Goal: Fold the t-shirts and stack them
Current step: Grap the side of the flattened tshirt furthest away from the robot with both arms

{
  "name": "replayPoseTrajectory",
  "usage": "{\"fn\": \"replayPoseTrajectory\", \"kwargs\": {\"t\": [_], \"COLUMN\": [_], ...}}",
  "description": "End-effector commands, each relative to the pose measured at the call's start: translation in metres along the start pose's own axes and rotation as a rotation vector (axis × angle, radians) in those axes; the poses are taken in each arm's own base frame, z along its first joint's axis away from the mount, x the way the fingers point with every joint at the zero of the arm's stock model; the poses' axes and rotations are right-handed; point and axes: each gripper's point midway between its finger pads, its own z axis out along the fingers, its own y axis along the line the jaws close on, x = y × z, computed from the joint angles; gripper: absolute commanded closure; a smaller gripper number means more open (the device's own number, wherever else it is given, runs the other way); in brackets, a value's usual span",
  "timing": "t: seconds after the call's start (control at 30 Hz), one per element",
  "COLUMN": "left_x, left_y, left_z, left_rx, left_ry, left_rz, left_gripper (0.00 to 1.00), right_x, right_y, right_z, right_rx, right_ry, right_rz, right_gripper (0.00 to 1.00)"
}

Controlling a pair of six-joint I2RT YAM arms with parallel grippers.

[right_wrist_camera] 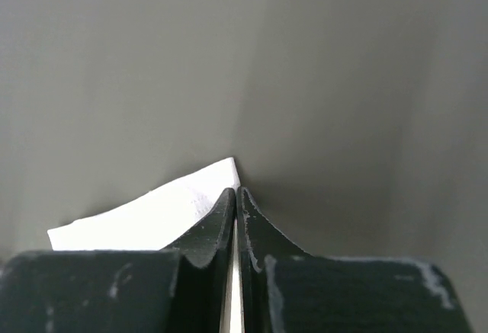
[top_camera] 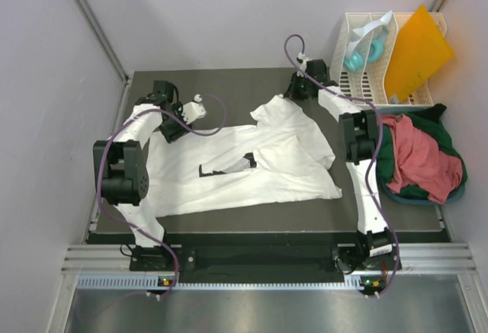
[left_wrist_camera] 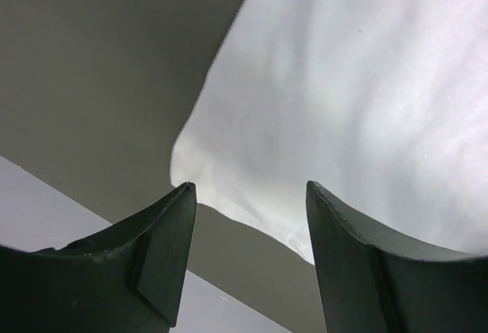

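Three t-shirts are in view. The large white t-shirt (top_camera: 252,161) lies spread and rumpled across the middle of the dark bench (top_camera: 213,89), with one sleeve reaching toward the far right. The salmon-red t-shirt (top_camera: 423,158) is heaped on top of the dark green t-shirt (top_camera: 450,184) at the bench's right edge, well apart from the white one.

The right end effector (top_camera: 296,93) is at the white shirt's far right tip. In the right wrist view its fingers (right_wrist_camera: 217,230) are pressed together with a thin edge of white cloth (right_wrist_camera: 152,222) pinched between them. The left end effector (top_camera: 174,129) is at the shirt's far left corner. Its jaws stand apart on either side of that corner (left_wrist_camera: 250,188) and grip nothing.

Beyond the heap, at the far right, a white slatted rack (top_camera: 358,81) holds an orange sheet (top_camera: 415,51) that leans upright.
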Motion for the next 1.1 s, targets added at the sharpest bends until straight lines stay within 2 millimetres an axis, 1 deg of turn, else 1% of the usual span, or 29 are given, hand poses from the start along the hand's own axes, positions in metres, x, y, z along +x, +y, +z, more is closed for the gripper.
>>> {"fn": "replayPoseTrajectory", "kwargs": {"t": [0.0,0.13,0.2,0.23,0.27,0.33,0.37,0.4,0.43,0.5,0.53,0.57,0.6,0.67,0.7,0.73,0.77,0.8,0.83,0.87,0.9,1.0,1.03,1.07], "left_x": [0.0,0.001,0.003,0.002,0.003,0.006,0.007,0.008,0.011,0.008,0.019,0.016,0.019,0.024,0.02,0.023,0.019,0.024,0.028,0.025,0.032,0.036,0.04,0.041], "left_y": [0.0,0.006,0.009,0.015,0.016,0.022,0.024,0.025,0.028,0.031,0.036,0.045,0.043,0.047,0.056,0.059,0.071,0.062,0.062,0.071,0.061,0.062,0.058,0.058], "left_z": [-0.012,-0.008,-0.006,-0.005,-0.004,0.002,0.005,0.01,0.013,0.024,0.027,0.025,0.036,0.04,0.045,0.047,0.043,0.05,0.051,0.047,0.05,0.051,0.05,0.049], "left_rx": [-0.033,-0.056,-0.075,-0.102,-0.108,-0.121,-0.12,-0.11,-0.107,-0.077,-0.063,-0.064,-0.03,0.007,0.013,0.029,0.015,0.086,0.11,0.106,0.167,0.194,0.219,0.229], "left_ry": [-0.015,-0.01,0.0,-0.001,0.002,0.002,0.004,0.008,0.009,0.011,0.031,0.025,0.034,0.039,0.02,0.018,0.004,0.009,0.01,0.006,0.026,0.029,0.034,0.036], "left_rz": [0.006,-0.008,-0.025,-0.03,-0.03,-0.04,-0.041,-0.031,-0.033,-0.004,-0.017,-0.016,-0.004,0.007,0.023,0.022,0.032,0.05,0.059,0.076,0.105,0.176,0.186,0.198], "left_gripper": [0.36,0.37,0.38,0.38,0.39,0.39,0.35,0.34,0.32,0.29,0.29,0.28,0.29,0.29,0.29,0.29,0.29,0.29,0.28,0.28,0.28,0.27,0.27,0.27], "right_x": [0.02,0.018,0.012,0.011,0.004,-0.001,-0.008,-0.009,-0.015,-0.02,-0.023,-0.026,-0.026,-0.029,-0.027,-0.028,-0.028,-0.028,-0.03,-0.031,-0.031,-0.033,-0.036,-0.036], "right_y": [0.0,-0.001,-0.002,-0.001,0.0,0.002,0.005,0.005,0.008,0.009,0.01,0.011,0.011,0.012,0.011,0.013,0.012,0.013,0.013,0.014,0.013,0.011,0.013,0.012], "right_z": [-0.001,-0.003,-0.007,-0.008,-0.013,-0.017,-0.02,-0.022,-0.026,-0.03,-0.034,-0.036,-0.038,-0.044,-0.046,-0.05,-0.052,-0.054,-0.058,-0.06,-0.063,-0.069,-0.071,-0.072], "right_rx": [0.047,0.066,0.079,0.081,0.082,0.087,0.084,0.087,0.084,0.091,0.091,0.092,0.095,0.097,0.1,0.099,0.102,0.105,0.106,0.109,0.114,0.13,0.131,0.139], "right_ry": [0.062,0.057,0.048,0.047,0.034,0.028,0.016,0.016,0.006,0.0,-0.004,-0.008,-0.003,-0.003,0.004,0.007,0.01,0.013,0.015,0.015,0.023,0.029,0.025,0.025], "right_rz": [0.0,-0.026,-0.042,-0.06,-0.066,-0.095,-0.107,-0.118,-0.148,-0.173,-0.199,-0.213,-0.234,-0.25,-0.258,-0.276,-0.283,-0.291,-0.323,-0.335,-0.353,-0.388,-0.395,-0.402], "right_gripper": [1.0,1.0,1.0,1.0,1.0,1.0,1.0,1.0,1.0,1.0,1.0,1.0,1.0,1.0,1.0,1.0,1.0,1.0,1.0,1.0,1.0,1.0,1.0,1.0]}}
